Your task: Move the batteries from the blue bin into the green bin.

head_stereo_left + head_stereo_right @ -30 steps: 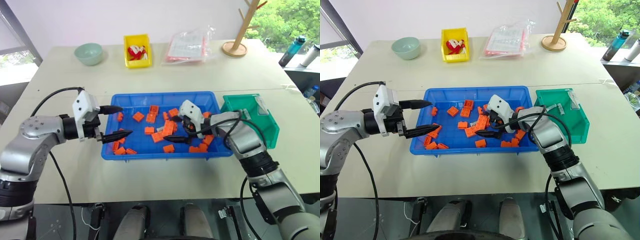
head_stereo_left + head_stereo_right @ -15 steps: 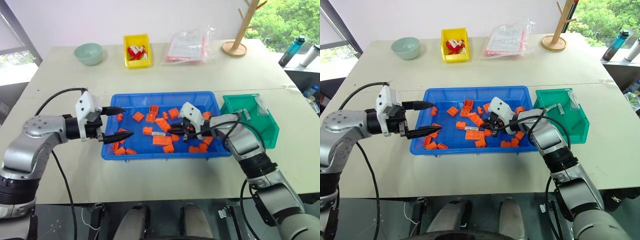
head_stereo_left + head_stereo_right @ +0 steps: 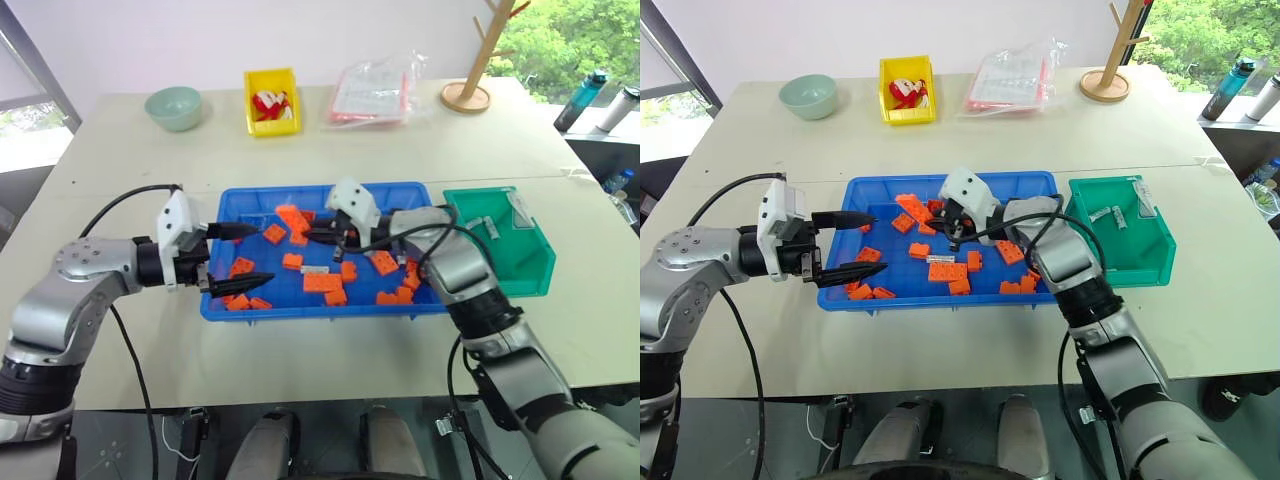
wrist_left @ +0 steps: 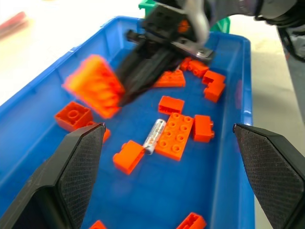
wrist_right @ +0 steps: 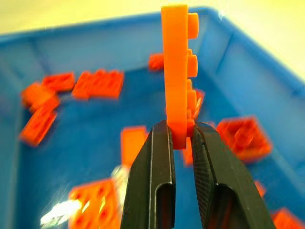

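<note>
The right gripper [image 5: 180,138] is clamped on a flat orange plate [image 5: 177,71], held on edge above the blue bin [image 3: 395,191]; a battery [image 4: 154,136] lies on the bin floor just beside a large orange block [image 4: 175,135], below and nearer the robot than that gripper; the left gripper [image 3: 238,255] hangs at the bin's left end, fingers apart, holding nothing; more batteries [image 3: 1114,212] lie in the green bin [image 3: 1145,262].

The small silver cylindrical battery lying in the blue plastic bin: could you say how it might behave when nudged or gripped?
The small silver cylindrical battery lies on its side on the blue plastic bin's smooth floor, so it would probably roll if nudged. An orange plastic block alongside may stop it. Its smooth round casing might slip between narrow fingers.
</note>
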Robot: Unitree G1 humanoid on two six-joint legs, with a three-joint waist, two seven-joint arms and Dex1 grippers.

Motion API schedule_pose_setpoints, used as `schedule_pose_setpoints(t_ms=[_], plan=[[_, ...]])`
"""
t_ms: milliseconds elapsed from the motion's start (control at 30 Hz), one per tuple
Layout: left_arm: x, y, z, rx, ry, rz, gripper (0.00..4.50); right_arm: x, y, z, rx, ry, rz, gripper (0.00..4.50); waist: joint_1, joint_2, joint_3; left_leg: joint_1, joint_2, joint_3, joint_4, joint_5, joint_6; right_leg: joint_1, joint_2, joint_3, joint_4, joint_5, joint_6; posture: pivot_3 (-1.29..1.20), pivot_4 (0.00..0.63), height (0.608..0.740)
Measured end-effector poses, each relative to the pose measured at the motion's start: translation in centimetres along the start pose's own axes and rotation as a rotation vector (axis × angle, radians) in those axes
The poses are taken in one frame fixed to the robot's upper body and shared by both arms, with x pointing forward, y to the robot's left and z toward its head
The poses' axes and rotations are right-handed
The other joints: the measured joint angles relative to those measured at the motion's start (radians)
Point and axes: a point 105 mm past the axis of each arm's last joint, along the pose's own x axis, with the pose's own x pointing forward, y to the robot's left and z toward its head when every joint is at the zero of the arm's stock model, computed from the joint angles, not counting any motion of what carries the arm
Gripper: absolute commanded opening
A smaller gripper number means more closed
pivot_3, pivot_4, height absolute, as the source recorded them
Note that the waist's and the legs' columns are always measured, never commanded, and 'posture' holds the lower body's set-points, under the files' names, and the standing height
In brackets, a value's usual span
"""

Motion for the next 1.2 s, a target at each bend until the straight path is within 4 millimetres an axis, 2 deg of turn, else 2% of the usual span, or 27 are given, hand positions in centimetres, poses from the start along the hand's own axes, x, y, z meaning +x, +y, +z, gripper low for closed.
schedule_pose_setpoints(t_ms=[67,133,267,400,500,600,800,967,1200], plan=[[0.2,-0.1,0.0,0.000,-0.008,-0.004,4.50,1.0,0.1,0.1,0.026,-0.006,0.003,1.07,-0.005,0.000,0.000,0.000,0.000,0.000,0.000,0.000,0.000,0.000,0.000,0.000,0.001,0.000,0.000,0.00,0.150,0.719],[0.4,-0.2,0.0,-0.004,-0.011,-0.012,4.50,1.8,0.4,0.1,0.033,0.001,0.009,1.83,-0.010,0.000,0.000,0.000,0.000,-0.001,0.000,0.000,0.000,0.000,0.000,0.000,0.001,0.000,0.000,0.00,0.150,0.719],[0.7,-0.4,-0.1,-0.009,-0.016,-0.020,4.50,1.6,0.4,-0.1,0.002,0.039,0.031,1.83,-0.010,0.000,0.000,0.000,0.000,-0.001,0.000,0.000,0.000,0.000,0.000,0.000,0.001,0.000,0.000,0.00,0.150,0.719],[0.8,-0.5,-0.2,-0.008,-0.016,-0.027,4.50,-1.7,-0.3,-0.6,-0.076,0.121,0.082,1.83,-0.010,0.000,0.000,0.000,-0.001,-0.001,0.000,0.000,0.000,0.000,0.000,0.000,0.001,0.000,0.000,0.00,0.150,0.719],[0.8,-0.5,-0.1,-0.001,-0.020,-0.029,4.50,-2.6,0.3,-1.8,-0.089,0.163,0.129,1.83,-0.013,0.000,0.000,0.000,0.000,-0.001,-0.001,0.000,0.000,0.000,0.000,0.000,0.001,0.000,0.000,0.00,0.150,0.719],[0.8,-0.5,-0.1,0.002,-0.022,-0.028,4.50,-2.4,1.5,-3.3,-0.065,0.196,0.177,1.83,-0.013,0.000,0.000,0.000,0.000,0.000,-0.001,0.000,0.000,-0.001,0.000,0.000,0.001,0.000,0.000,0.00,0.150,0.719],[0.8,-0.5,-0.1,0.004,-0.023,-0.028,4.50,-2.2,1.7,-3.3,-0.066,0.194,0.184,1.83,-0.008,0.000,0.000,0.000,0.000,-0.001,0.000,0.000,0.000,0.000,0.000,0.000,0.000,0.000,0.000,0.00,0.150,0.719],[0.8,-0.5,-0.1,0.003,-0.023,-0.027,4.50,-1.7,2.4,-4.1,-0.070,0.207,0.194,1.83,-0.011,0.000,0.000,0.000,0.000,-0.001,0.000,0.000,0.000,0.000,0.000,0.000,0.000,0.000,0.000,0.00,0.150,0.719],[0.8,-0.4,-0.1,0.006,-0.024,-0.018,4.50,-1.3,2.3,-4.5,-0.095,0.207,0.194,1.83,-0.010,0.000,0.000,0.000,0.000,-0.001,0.000,0.000,0.000,0.000,0.000,0.000,0.000,0.000,0.000,0.00,0.150,0.719]])
